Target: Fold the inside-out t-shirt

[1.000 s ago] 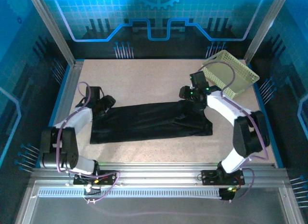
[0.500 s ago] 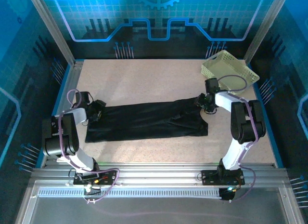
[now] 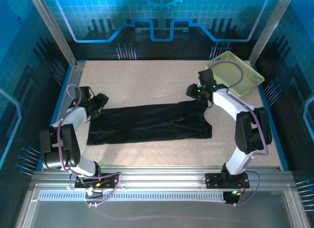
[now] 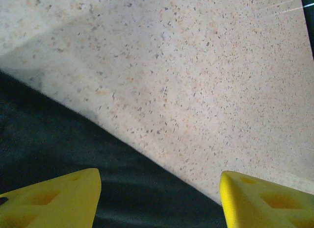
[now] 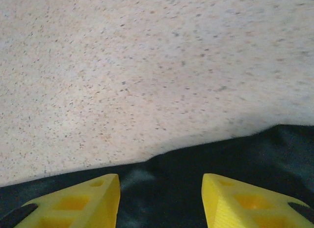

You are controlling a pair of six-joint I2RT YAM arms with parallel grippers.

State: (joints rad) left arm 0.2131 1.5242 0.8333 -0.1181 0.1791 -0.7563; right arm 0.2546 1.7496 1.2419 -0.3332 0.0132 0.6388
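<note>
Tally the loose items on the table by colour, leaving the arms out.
Black: 1, the t-shirt
Yellow-green: 1, the basket
Total: 2

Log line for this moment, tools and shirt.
left tool: open, over left end of plain black fabric t-shirt | right tool: open, over right end | shirt: lying flat
</note>
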